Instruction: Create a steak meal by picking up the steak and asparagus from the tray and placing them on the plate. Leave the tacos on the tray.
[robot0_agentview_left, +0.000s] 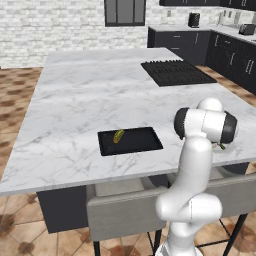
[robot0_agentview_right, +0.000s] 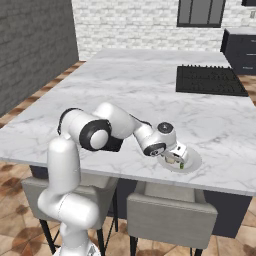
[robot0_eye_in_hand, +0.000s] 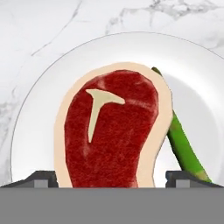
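Gripper (robot0_agentview_right: 176, 159) is parked low right over the white plate (robot0_agentview_right: 195, 161) near the front edge of the island, fingers (robot0_eye_in_hand: 41, 180) spread wide with the steak (robot0_eye_in_hand: 111, 127) sitting between them. Can't really tell from the hand view if the pads are actually touching the meat or just sitting either side of it. The steak's flat on the plate, red with that pale fat rim and a little T-shaped bone mark. The asparagus (robot0_eye_in_hand: 183, 146) is lying right along one edge of the steak, touching it, also on the plate.

Over on the other side of the arm, the black tray (robot0_agentview_left: 132, 145) is well apart from the plate, with just the taco (robot0_agentview_left: 118, 136) left in its far left corner. The robot's own elbow blocks most of the plate from the left base view.

Everything's on a big white marble island (robot0_agentview_left: 90, 95). There's a black stovetop (robot0_agentview_left: 177, 72) set into the far end, grey chairs (robot0_agentview_right: 170, 215) tucked under the near side, terracotta tile floor, white brick wall and dark cabinets (robot0_agentview_left: 200, 42) in back.
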